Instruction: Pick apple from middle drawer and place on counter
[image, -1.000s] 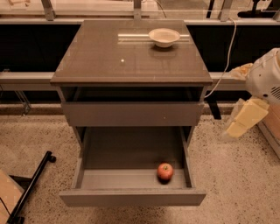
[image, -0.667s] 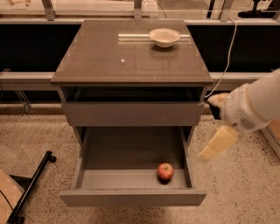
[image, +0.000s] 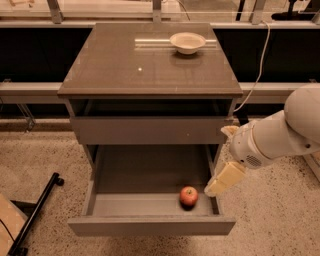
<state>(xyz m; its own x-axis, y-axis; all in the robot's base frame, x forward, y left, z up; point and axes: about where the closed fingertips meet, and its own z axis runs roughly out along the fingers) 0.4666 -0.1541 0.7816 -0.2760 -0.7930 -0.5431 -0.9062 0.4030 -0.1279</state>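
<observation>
A small red apple (image: 188, 196) lies in the front right corner of the pulled-out middle drawer (image: 150, 226). The counter (image: 125, 65) is the glossy grey-brown top of the cabinet above it. My gripper (image: 224, 180) hangs from the white arm on the right, over the drawer's right wall, a little right of and above the apple, apart from it. It holds nothing that I can see.
A shallow white bowl (image: 187, 42) stands at the back right of the counter. A taller partly open drawer sits above the open drawer. A black bar (image: 35, 212) lies on the speckled floor at the left. A cable (image: 260, 65) hangs at the right.
The arm has swung left and down from beside the cabinet, bringing the gripper to the drawer's right wall close to the apple. The apple and drawer have not moved.
</observation>
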